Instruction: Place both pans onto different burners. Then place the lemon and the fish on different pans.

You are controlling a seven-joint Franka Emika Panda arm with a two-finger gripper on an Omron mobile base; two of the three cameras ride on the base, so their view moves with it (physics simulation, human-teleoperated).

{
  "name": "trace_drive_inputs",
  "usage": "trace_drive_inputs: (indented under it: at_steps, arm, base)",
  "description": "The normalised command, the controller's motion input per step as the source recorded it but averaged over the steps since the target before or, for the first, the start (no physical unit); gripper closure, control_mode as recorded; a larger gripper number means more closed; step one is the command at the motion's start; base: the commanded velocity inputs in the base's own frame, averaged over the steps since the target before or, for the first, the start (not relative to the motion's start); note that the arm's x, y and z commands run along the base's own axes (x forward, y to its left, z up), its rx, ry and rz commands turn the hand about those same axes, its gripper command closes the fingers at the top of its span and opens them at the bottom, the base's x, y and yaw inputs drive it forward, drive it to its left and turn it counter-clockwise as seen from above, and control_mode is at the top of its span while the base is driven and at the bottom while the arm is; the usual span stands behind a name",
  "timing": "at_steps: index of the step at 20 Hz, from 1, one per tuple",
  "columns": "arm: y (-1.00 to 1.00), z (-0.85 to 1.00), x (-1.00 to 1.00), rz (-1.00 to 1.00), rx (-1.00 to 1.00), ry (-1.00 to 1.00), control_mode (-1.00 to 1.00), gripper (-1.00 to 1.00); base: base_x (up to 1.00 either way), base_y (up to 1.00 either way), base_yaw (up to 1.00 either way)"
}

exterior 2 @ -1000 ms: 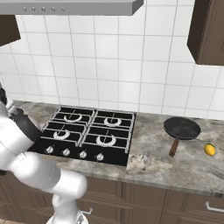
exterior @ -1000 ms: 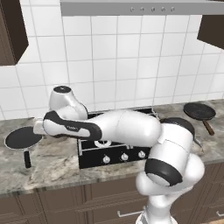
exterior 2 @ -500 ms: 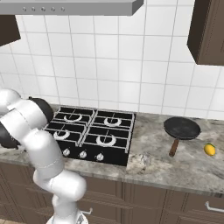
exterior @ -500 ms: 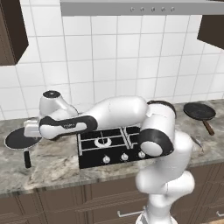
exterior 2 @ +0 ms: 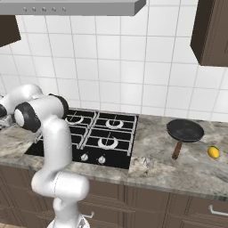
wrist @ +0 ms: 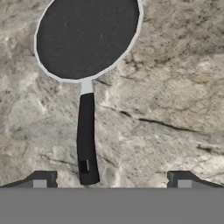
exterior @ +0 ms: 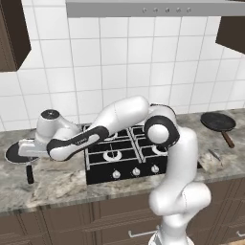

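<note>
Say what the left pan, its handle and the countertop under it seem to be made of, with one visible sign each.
Left pan: probably dark non-stick metal; matte speckled black inside, with a pale, metal-looking rim. Its handle: likely black plastic or coated metal, smooth, joined by a pale metal neck. Countertop: looks like polished granite or marble, mottled grey-beige with dark veins. All rendered, so uncertain.

black pan (wrist: pixel 87 37), pale rim; mottled grey-brown counter (wrist: pixel 175 87); yellow lemon (exterior 2: pixel 213 152).

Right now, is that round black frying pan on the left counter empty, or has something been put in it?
Empty. The hand view looks straight down into the round black frying pan, showing only bare dark surface; its handle lies on the marble counter.
</note>
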Motion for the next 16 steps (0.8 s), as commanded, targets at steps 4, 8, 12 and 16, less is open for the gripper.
trace_drive_inputs:
  at_steps: [4,8,12,16]
  arm:
    - [0.48,-0.02,0.0,0.0,-0.05,0.0,-1.0,-1.0]
    - [0.15,0.0,0.0,0.0,-0.02,0.0,-1.0,-1.0]
    - [0.0,-0.08,0.01,0.0,0.0,0.0,-1.0,-1.0]
    - [-0.01,-0.29,0.01,0.0,0.0,0.0,-1.0,-1.0]
  base:
    - [0.0,0.0,0.0]
    - [0.0,0.0,0.0]
    - [0.0,0.0,0.0]
    - [0.0,0.0,0.0]
